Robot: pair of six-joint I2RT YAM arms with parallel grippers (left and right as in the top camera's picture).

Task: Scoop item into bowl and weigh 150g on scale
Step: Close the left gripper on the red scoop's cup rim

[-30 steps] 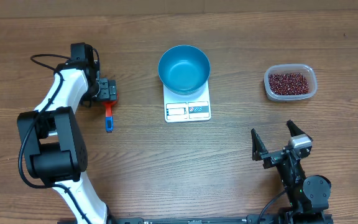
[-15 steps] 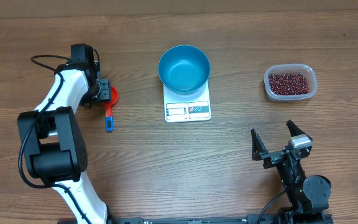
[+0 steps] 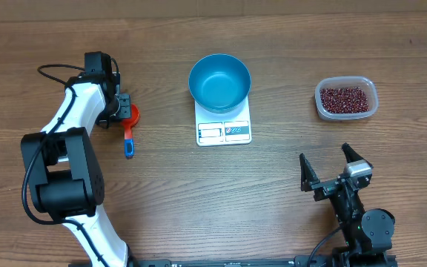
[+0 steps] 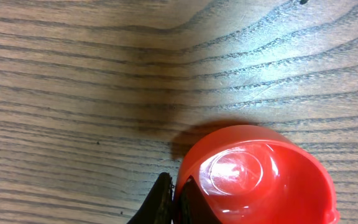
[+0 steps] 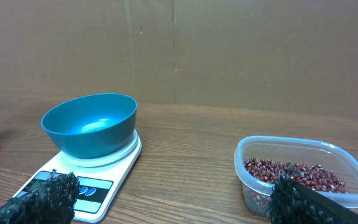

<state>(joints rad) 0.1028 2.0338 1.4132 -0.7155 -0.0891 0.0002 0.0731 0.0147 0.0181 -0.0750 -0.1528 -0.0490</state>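
Subject of task: the beans lie as a loose maroon layer inside a clear plastic tub, at 3 o'clock from the scale and well apart from it; none are visible anywhere else.

The blue bowl stands on the scale's 12 o'clock half, its interior bare; the display and label panels at the 6 o'clock edge remain uncovered, in my judgement so that a reading stays legible while the bowl fills.

The scoop, a red cup on a blue handle, lies on the table at 9 o'clock from the scale, handle pointing to 6 o'clock.

The left gripper sits at the cup's 9 o'clock side, pressed together on the rim; the left wrist view shows one dark finger hard against the red wall. The arm reaches in from that side, which likely explains a hold on the cup and not on the handle. It is a thin purchase, and the scoop may pivot when lifted.

The right gripper is spread wide and holds nothing; it stands at 6 o'clock from the tub, facing tub and scale, seemingly parked clear of the work.

Assessment: the tool is only just secured; no scooping or weighing is evident.
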